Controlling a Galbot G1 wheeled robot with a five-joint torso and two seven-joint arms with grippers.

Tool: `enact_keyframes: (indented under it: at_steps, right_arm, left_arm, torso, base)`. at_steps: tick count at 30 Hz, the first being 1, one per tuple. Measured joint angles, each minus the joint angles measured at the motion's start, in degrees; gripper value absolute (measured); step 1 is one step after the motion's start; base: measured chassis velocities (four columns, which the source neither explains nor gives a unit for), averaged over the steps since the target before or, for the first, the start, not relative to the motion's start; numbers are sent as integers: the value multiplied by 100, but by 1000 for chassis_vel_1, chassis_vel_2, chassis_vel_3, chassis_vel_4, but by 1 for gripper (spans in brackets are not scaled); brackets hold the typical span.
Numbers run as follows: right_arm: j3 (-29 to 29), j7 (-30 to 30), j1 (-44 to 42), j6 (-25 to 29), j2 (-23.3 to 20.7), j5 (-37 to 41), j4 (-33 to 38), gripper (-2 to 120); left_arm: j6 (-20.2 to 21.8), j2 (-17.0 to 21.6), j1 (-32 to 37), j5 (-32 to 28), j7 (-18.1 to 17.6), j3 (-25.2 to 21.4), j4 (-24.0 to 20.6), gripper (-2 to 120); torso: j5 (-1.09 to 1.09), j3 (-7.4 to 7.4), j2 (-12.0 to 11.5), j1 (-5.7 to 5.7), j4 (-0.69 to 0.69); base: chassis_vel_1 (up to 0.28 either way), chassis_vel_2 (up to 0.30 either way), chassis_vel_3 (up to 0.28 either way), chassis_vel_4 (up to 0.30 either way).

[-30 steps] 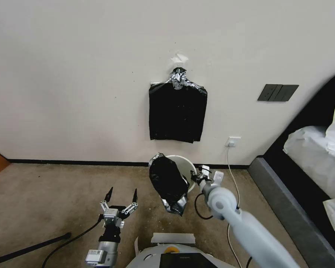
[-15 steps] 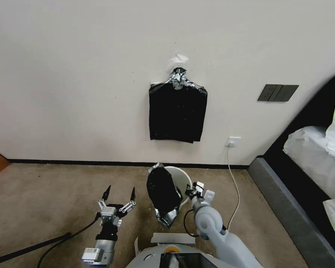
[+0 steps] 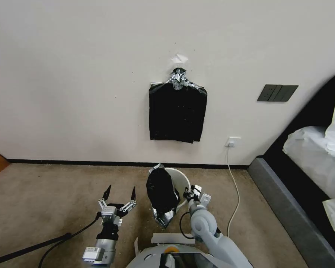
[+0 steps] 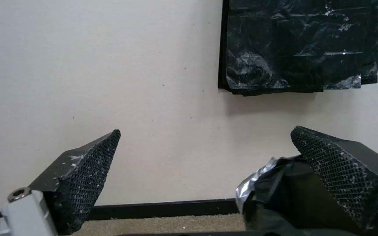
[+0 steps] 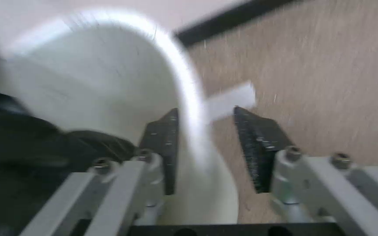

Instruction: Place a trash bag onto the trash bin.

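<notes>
Straddling the rim of the trash bin [image 5: 110,82], the right gripper [image 5: 206,144] had one finger inside the bin and one outside. The fingers were spread apart with the white rim between them, and it was hard to tell if they pinched it.

In the head view the trash bin [image 3: 180,182] sat on the brown carpet [image 3: 44,197], close to the wall [image 3: 82,74]. The right gripper [image 3: 190,194] was at the bin's right edge. The trash bag [image 3: 162,195] was black and shiny. It hung over the bin's left side, partly in the bin and partly down the outside, with its crinkly end near the floor. From the right wrist, the trash bag [image 5: 18,147] showed as a dark heap inside the bin, next to the inner finger.

The left gripper [image 3: 120,194] waited over the carpet to the left of the bin, fingers wide apart, holding nothing. From the left wrist, the left gripper [image 4: 206,154] pointed at the wall, with the trash bag [image 4: 281,200] beside one finger.

A bundle of black bags [image 3: 178,111] hung on the wall above the bin. A white cord [image 3: 234,178] ran down from a wall socket [image 3: 233,142].
</notes>
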Motion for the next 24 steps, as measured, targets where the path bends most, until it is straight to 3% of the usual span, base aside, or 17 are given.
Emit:
enact_keyframes:
  at_steps: [2,6,7,10,11,14,15,19,24]
  right_arm:
    - [9,-16,-4,-4,-48,-53,46,45]
    - [53,-416,33,-15,-491,-594,369,67]
    - [53,-416,33,-15,-491,-594,369,67]
    - [116,-1432,291,-180,-1036,-326,766,80]
    - [116,-1432,291,-180,-1036,-326,766,80]
    - [88,-2477,777,-828,-1467,210,978,93]
    - [88,-2477,777,-828,-1467,210,978,93]
    - [-332,-2626,1590,-1685,-1475,928,746,100]
    - [-693,-2409,2043,-2032,-1398,1170,404,95]
  left_arm:
    - [1,-1,-1,0,0,7,0,100]
    - [18,-23,-6,0,-1,79,16,100]
    - [18,-23,-6,0,-1,79,16,100]
    - [98,-9,-9,-21,-7,105,-3,100]
    - [98,-9,-9,-21,-7,105,-3,100]
    - [184,34,-9,-42,-18,93,-26,100]
    - [184,34,-9,-42,-18,93,-26,100]
    - [289,-3,-9,-47,-55,110,-31,100]
    - [364,-46,1,-47,-96,117,-62,100]
  torso:
    - [1,0,0,0,0]
    - [0,0,0,0,-1]
    - [0,0,0,0,-1]
    - [-1,0,0,0,-1]
    - [-1,0,0,0,-1]
    - [-2,0,1,0,-2]
    - [-2,0,1,0,-2]
    - [-2,0,0,0,1]
    - [-1,0,0,0,1]
  base:
    - [0,0,0,0]
    - [0,0,0,0]
    - [0,0,0,0]
    - [0,0,0,0]
    - [0,0,0,0]
    - [0,0,0,0]
    - [0,0,0,0]
    - [0,0,0,0]
    - [0,0,0,0]
